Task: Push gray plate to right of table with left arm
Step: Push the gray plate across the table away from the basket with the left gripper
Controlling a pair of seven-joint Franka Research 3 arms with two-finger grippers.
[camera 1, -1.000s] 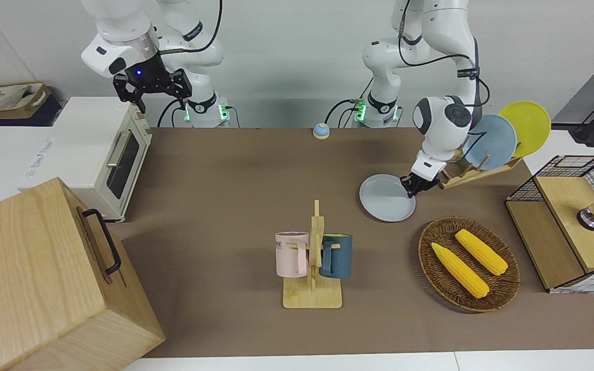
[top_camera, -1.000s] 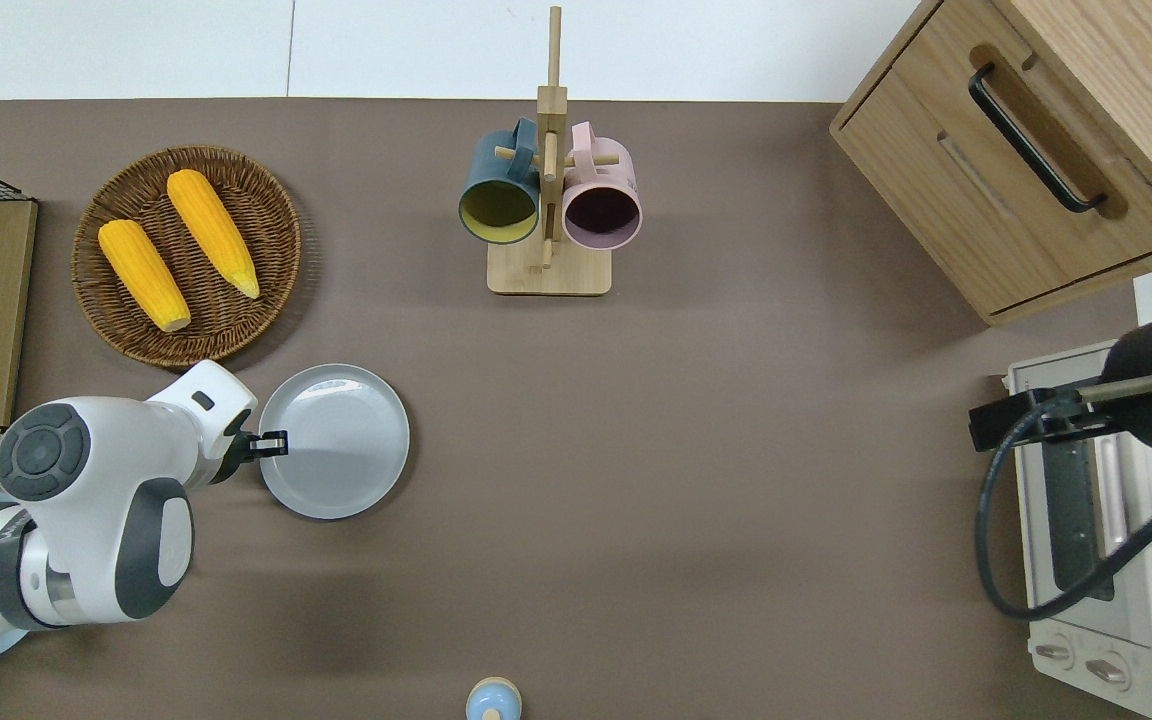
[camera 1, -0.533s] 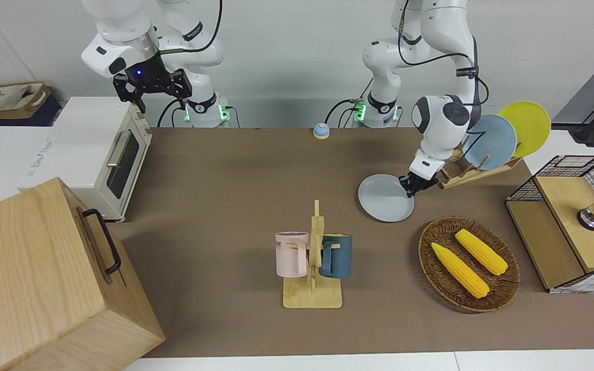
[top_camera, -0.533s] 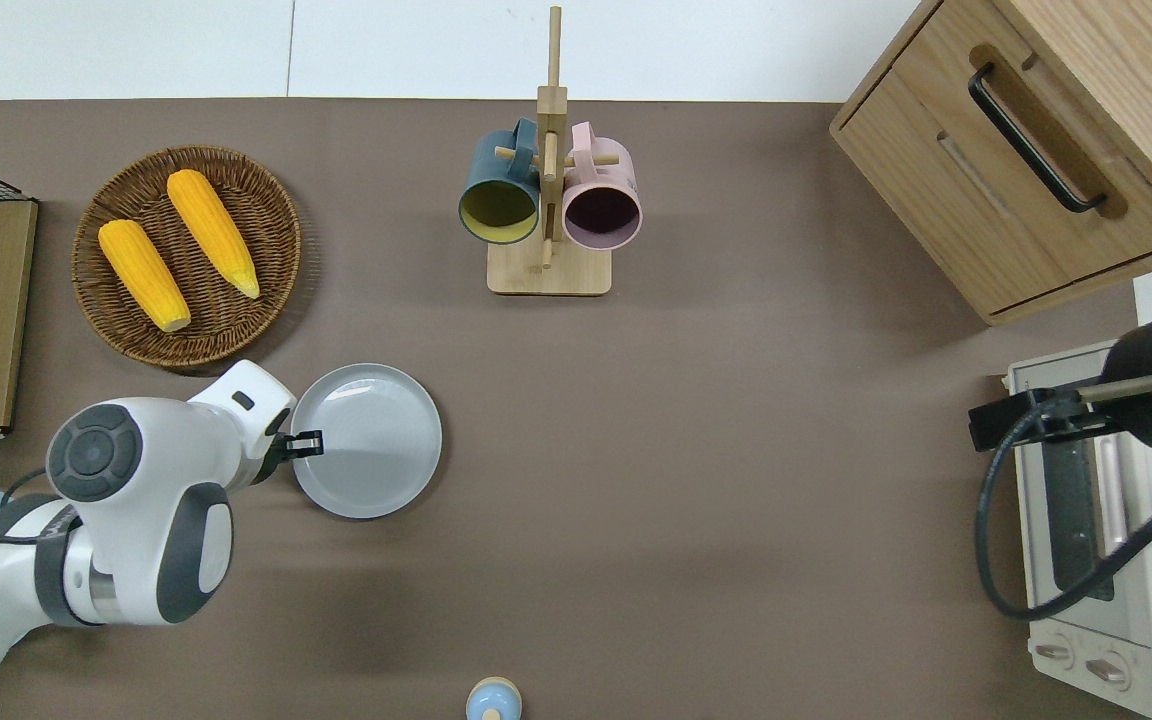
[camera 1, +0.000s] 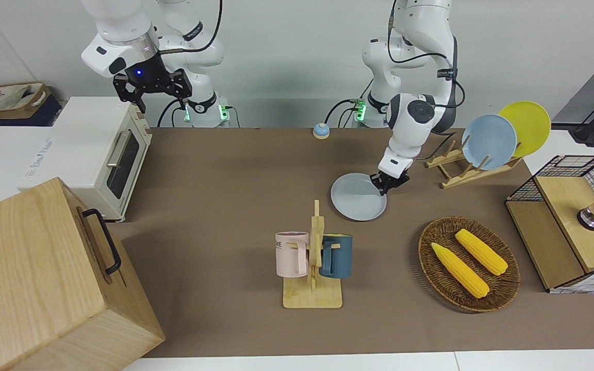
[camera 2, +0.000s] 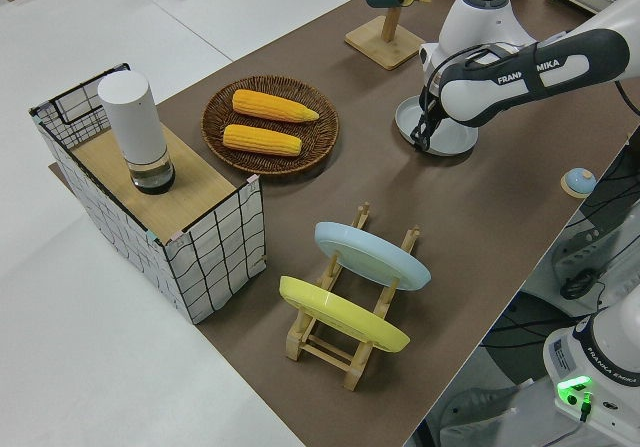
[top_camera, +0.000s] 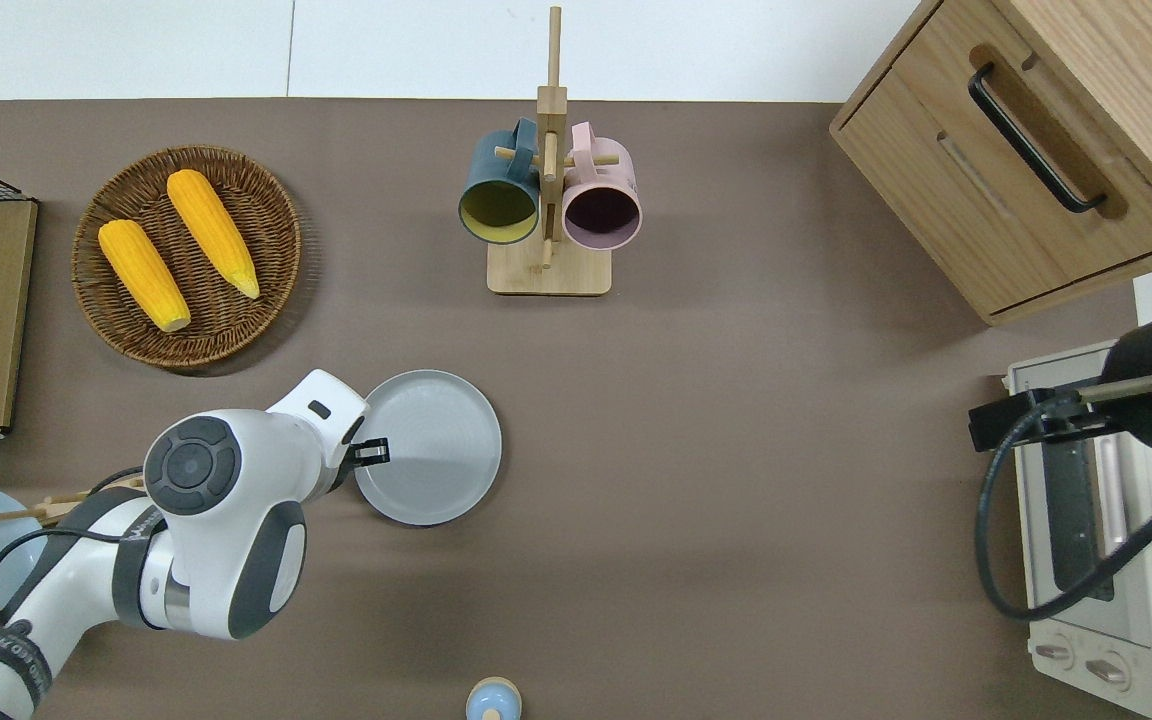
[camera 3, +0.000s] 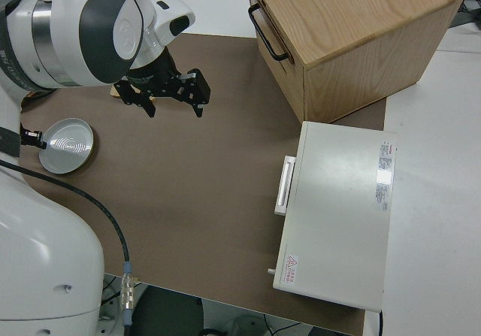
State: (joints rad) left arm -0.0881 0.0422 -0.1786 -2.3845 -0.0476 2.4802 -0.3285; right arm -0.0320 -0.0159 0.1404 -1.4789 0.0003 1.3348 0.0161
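left gripper (top_camera: 382,452) at gray plate (top_camera: 433,446) rim, jaws together; right arm parked, jaws apart

From across the worktop (camera 1: 225,170) we face both robots; from straight above we look down with the arms entering from below. Our raised camera at the left end looks diagonally along the worktop, and another looks down from above, just beside the right arm. All four views show the gray plate (top_camera: 428,446); the front and overhead views also share the mug rack (camera 1: 313,257).
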